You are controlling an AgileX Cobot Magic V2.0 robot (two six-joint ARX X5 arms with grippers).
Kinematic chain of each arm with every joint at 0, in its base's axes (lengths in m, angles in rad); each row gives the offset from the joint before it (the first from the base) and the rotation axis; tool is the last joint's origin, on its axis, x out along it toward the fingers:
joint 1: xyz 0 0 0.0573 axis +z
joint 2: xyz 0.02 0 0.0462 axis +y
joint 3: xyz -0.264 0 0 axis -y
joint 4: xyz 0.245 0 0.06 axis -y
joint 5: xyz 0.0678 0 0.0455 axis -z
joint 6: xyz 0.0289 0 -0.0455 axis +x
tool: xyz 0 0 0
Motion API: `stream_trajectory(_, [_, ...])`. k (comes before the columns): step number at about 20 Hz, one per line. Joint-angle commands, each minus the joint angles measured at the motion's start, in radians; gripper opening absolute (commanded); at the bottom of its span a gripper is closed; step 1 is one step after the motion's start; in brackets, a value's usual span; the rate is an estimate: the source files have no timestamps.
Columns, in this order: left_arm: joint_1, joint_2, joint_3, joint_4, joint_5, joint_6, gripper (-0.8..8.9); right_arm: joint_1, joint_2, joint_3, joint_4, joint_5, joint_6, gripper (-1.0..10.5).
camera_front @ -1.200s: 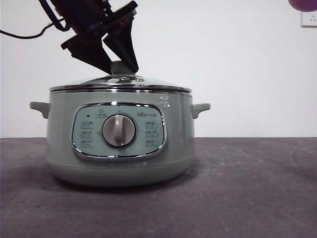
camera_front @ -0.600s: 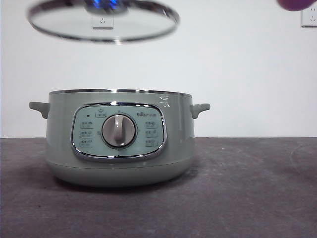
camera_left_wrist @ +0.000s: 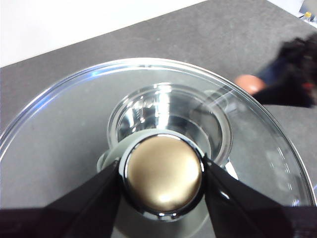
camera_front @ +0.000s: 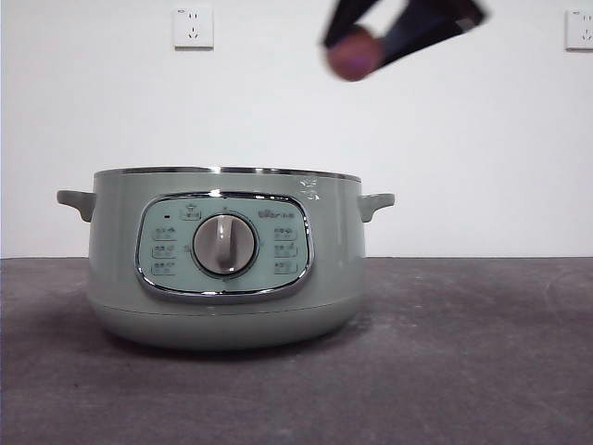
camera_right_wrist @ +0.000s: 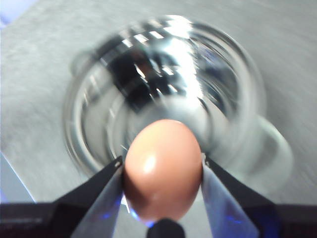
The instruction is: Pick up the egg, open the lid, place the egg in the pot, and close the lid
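Front view: pot [camera_front: 225, 255] stands open on the table [camera_front: 463, 371]; I carry the egg [camera_front: 352, 54] in the right gripper [camera_front: 363, 46], high above its rim.

Left wrist: my left gripper [camera_left_wrist: 163, 181] clamps the lid [camera_left_wrist: 64, 134] by its knob [camera_left_wrist: 163, 178], aloft.

Right wrist: jaws pinch the egg [camera_right_wrist: 162, 168] above the pot [camera_right_wrist: 168, 89]. Next I'd descend and release gently.

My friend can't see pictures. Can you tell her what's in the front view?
A black gripper holds a brown egg in the air, above the right side of an open pale green pot. The pot sits on a dark table with no lid on it, in front of a white wall.
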Motion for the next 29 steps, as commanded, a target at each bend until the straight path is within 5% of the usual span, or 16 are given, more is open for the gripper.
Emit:
stream_trajectory(1, [0.001,-0.036,0.02,0.002,-0.004,-0.008,-0.08,0.029,0.143,0.1,0.005,0.006,-0.018,-0.2])
stream_trajectory(10, [0.001,-0.056,0.02,-0.046,-0.001,-0.014,-0.08,0.092,0.562,0.344,0.042,0.114,-0.112,-0.2])
stream_trajectory(24, [0.001,-0.056,0.02,-0.039,-0.001,-0.014,-0.08,0.105,0.687,0.344,0.023,0.134,-0.148,-0.2])
stream_trajectory(26, [0.001,-0.056,0.02,-0.039,-0.001,-0.013,-0.08,0.106,0.687,0.344,0.002,0.133,-0.148,1.2])
stream_trajectory(28, [0.001,-0.056,0.02,-0.038,-0.001,-0.013,-0.08,0.108,0.686,0.344,-0.003,0.134,-0.145,4.2])
stream_trajectory(29, [0.001,-0.056,0.02,-0.038,-0.001,-0.014,-0.08,0.108,0.673,0.344,-0.003,0.137,-0.145,4.5])
